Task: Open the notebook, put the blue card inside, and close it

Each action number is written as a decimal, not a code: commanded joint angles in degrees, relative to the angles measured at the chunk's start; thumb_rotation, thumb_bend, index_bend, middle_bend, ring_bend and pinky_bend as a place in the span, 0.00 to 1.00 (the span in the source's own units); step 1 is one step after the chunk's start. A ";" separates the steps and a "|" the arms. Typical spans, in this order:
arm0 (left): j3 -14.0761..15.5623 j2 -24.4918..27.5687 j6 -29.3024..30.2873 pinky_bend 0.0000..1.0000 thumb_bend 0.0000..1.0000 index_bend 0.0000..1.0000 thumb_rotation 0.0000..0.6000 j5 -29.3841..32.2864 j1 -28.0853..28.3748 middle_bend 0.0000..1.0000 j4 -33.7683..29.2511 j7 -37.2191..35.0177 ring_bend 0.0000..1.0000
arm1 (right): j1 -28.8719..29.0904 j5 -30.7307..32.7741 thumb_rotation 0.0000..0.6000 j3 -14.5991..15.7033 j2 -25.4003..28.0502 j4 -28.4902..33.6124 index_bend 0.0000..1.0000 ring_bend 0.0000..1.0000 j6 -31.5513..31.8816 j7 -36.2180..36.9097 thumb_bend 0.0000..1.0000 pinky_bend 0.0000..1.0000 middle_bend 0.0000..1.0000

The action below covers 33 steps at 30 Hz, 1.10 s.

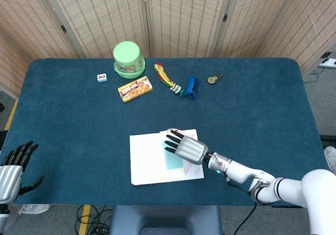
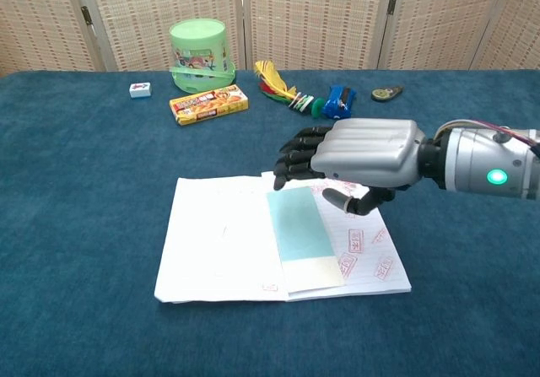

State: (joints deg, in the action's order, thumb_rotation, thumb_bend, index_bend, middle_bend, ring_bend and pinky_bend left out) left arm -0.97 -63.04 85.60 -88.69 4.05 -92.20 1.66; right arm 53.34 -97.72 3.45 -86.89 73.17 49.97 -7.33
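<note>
From the head view, one notebook [image 1: 157,159] lies open on the blue counter [image 1: 252,114], its spine running toward and away from the robot, and one card [image 1: 172,158] lies flat on it beside the spine, its long axis running the same way. The right hand [image 1: 185,146] hovers over the far part of the right page, palm down, fingers apart and holding nothing; the card shows just beneath and nearer than its fingers. The left hand [image 1: 13,166] hangs off the counter's near left corner, fingers spread and empty. Well beyond the right hand sit one green tub [image 1: 128,59], one snack box [image 1: 135,88], one small tile [image 1: 102,78], one coloured bundle [image 1: 167,78], one blue clip [image 1: 192,87] and one small round thing [image 1: 213,79]. From the chest view, the right hand [image 2: 359,162] is raised above the notebook's [image 2: 224,238] far edge, touching neither page nor card [image 2: 302,234]. The card lies below and to the left of the hand, one short end pointing at the fingers [image 2: 297,162]. The right page carries red stamps [image 2: 364,250].
</note>
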 commanded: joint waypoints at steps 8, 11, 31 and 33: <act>0.23 0.32 0.52 0.17 0.28 0.12 1.00 0.16 -0.41 0.09 -0.45 0.24 0.11 | 5.10 8.73 1.00 -6.33 -3.84 -3.14 0.02 0.00 -10.72 -1.69 0.90 0.00 0.17; 0.36 0.41 0.70 0.17 0.28 0.12 1.00 0.44 -0.71 0.09 -0.35 0.10 0.11 | 6.71 10.68 1.00 -7.61 -5.76 -5.63 0.01 0.00 -13.33 -2.43 0.91 0.00 0.17; 0.73 0.16 0.76 0.17 0.28 0.12 1.00 1.18 -1.46 0.09 0.70 -0.89 0.11 | 8.76 15.93 1.00 -8.34 -11.14 -13.77 0.01 0.00 -17.87 -2.39 0.91 0.00 0.17; 0.73 0.08 0.67 0.17 0.28 0.12 1.00 1.15 -1.40 0.09 0.76 -0.92 0.11 | 8.55 16.13 1.00 -8.13 -11.03 -13.56 0.01 0.00 -17.81 -2.45 0.91 0.00 0.17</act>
State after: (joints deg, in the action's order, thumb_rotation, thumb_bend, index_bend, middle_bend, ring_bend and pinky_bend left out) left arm -0.24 -62.96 86.26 -87.54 2.65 -91.44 0.73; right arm 61.91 -81.61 -4.70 -97.93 59.60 32.15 -9.76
